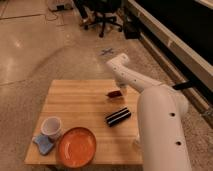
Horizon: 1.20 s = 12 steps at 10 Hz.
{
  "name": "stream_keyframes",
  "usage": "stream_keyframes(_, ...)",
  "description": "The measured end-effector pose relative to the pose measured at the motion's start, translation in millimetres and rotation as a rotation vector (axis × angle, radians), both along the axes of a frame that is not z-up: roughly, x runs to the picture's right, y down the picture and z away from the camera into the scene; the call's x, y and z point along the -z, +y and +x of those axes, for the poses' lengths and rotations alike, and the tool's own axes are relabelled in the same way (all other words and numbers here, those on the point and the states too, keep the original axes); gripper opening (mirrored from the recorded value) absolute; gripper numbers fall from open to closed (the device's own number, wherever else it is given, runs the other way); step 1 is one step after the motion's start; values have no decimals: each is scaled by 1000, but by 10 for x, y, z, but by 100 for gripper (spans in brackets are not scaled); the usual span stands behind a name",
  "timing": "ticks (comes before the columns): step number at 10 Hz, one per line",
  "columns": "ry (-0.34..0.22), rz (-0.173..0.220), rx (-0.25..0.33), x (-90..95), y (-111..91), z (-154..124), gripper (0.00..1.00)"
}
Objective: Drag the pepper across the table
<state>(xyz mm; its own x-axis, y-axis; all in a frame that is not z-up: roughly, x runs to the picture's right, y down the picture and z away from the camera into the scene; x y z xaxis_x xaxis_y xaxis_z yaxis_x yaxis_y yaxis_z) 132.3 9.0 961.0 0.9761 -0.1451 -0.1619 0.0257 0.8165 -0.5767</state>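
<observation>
Camera view: one frame looking down on a butcher-block counter (75, 100) from the robot's side, the white arm rising at the right.
Landmark: the pepper (114, 94), a small dark red chili held in the hand above the counter near its far right edge.
Pepper, long axis: roughly left to right across the counter, slightly tilted; which end is the tip cannot be made out.
Hand (121, 90): at the end of the white arm, directly against the pepper's right, far side; it is closed, pinching the pepper.
Key relation: the pepper juts out just left of the hand, toward the counter's middle, so a drag probably has most free run leftward over the planks.
Striped bar (118, 116): black with pale stripes, nearer the camera than the pepper, apart from it, lying on a diagonal.
Orange plate (77, 146): well nearer and left of the pepper, at the near edge.
White cup (51, 127): left of the pepper and nearer, beside the plate.
Blue sponge (44, 144): nearer and further left than the cup, touching it.
Room: pale speckled floor beyond the pepper, an office chair (102, 12) far behind, a dark bench along the right wall.
</observation>
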Motion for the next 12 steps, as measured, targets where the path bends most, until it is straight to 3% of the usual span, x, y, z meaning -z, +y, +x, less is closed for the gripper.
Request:
stream_keyframes(4, 47, -15, -8, -143, 13, 338, 0)
stream_keyframes(7, 38, -13, -27, -171, -78, 504, 1)
stream_keyframes(8, 21, -16, -28, -167, -97, 525, 5)
stream_keyframes(10, -47, -46, -19, -129, -86, 592, 26)
stream_keyframes(12, -93, -74, -7, -100, -37, 633, 32)
